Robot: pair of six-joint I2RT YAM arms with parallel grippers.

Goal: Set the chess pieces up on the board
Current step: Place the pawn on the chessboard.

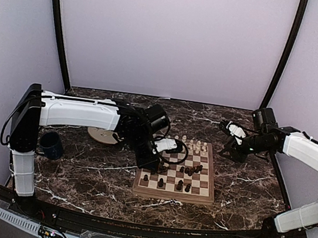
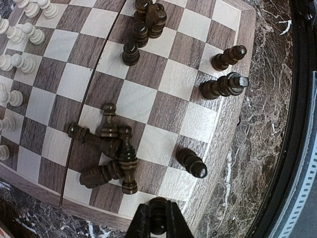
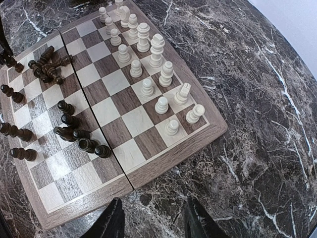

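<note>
You're clenching a dark chess piece (image 2: 157,219) in the left pincer (image 2: 157,208) at frame bottom, over the board (image 2: 225,124); the right pincer (image 3: 153,202) is hanging released.

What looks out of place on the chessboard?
Several dark pieces lie toppled in a heap on the board instead of standing on separate squares. The cream pieces stand upright. The left gripper grips another dark piece.

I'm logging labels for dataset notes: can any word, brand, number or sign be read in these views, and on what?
None can be read. The square wooden chessboard has a plain tan border without coordinates; the white plastic arm covers, the dark blue mug and the dark brown wooden chess piece in the left claw show no print.
</note>
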